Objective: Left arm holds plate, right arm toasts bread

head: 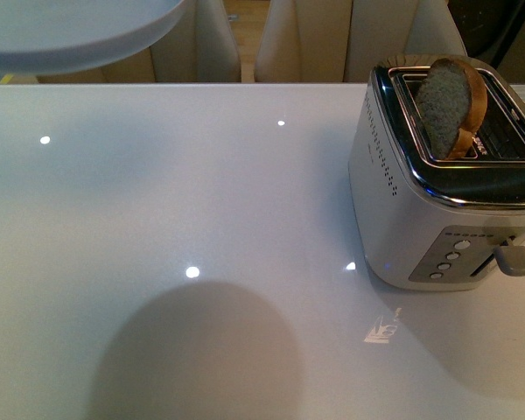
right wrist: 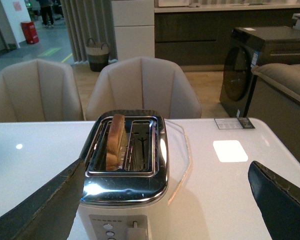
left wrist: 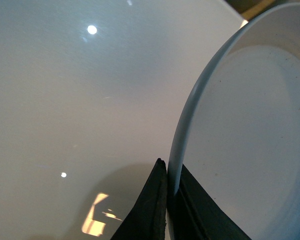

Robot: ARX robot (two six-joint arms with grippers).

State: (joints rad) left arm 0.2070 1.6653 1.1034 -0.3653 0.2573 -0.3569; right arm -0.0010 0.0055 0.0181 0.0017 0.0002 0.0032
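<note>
1. Right wrist view: right gripper (right wrist: 166, 165) released, fingers (right wrist: 45, 210) spread wide, holding nothing; toaster (right wrist: 125, 190) framed between them, gripper clear of it.
2. Bread (right wrist: 116, 140) stands on edge in the toaster, on the side toward the robot's left; rounded end up, a good part of it proud of the top; slot (right wrist: 141, 145) beside it empty.
3. Left wrist view: left gripper (left wrist: 171, 172) clenched on the plate (left wrist: 250, 150) rim, one finger on each face; visible part of the plate bare.
4. Front view: plate held up off the table (head: 201, 192), far left, well apart from the toaster.
5. My read: bread loaded, not lowered; step in hand is setting the plate down on the table; can't tell from these frames whether the lever is at top of travel.
6. Pushing the lever well: close the fingers first, or land one fingertip flat on the lever tab; the lever sits on the control face toward the robot, at its right edge; approach from above, well clear of the bread.
7. Push straight down along the lever track; no sideways load; stop once it latches.
8. Risk, as I judge it: the glossy table gives little grip, so an off-axis push could slide or tip the toaster.
9. Set the plate down steadily and away from the toaster; I see no reason to bring it near until the bread is ready to come out.
</note>
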